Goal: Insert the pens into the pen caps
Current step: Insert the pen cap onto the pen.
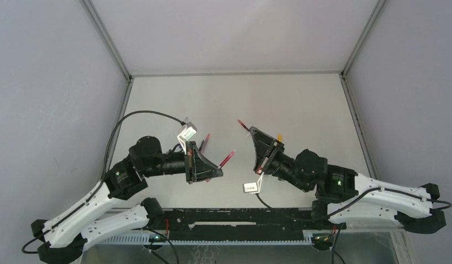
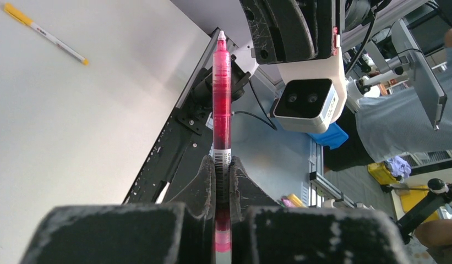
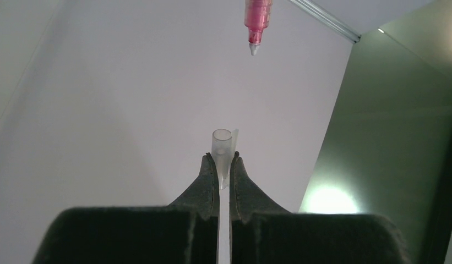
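Surface (image 1: 300,104): pale and mostly bare; four loose pens lie on it, and both arms are raised above its near half.

Left claw (image 2: 222,165): closed tight on the pink pen (image 2: 221,99), gripping the lower barrel; the uncapped writing tip points away from the claw toward the other arm.

Right claw (image 3: 222,160): pinched narrow on a pale translucent cap (image 3: 222,144), with the open mouth facing outward.

Status of the join: not made; in the right wrist view the pen tip hangs well apart from the cap mouth and a little to one side of its line; I judge alignment, approach and seating are all left to do.

Other items: a yellow-ended pen (image 2: 44,34) lies by the right arm, a dark red pen (image 1: 205,142) lies just beyond the right claw, and a pink and a dark pen lie by the left claw; whether any is capped I cannot tell.

Assessment: early stage; no completed pen is confirmed; no loose caps are in view.
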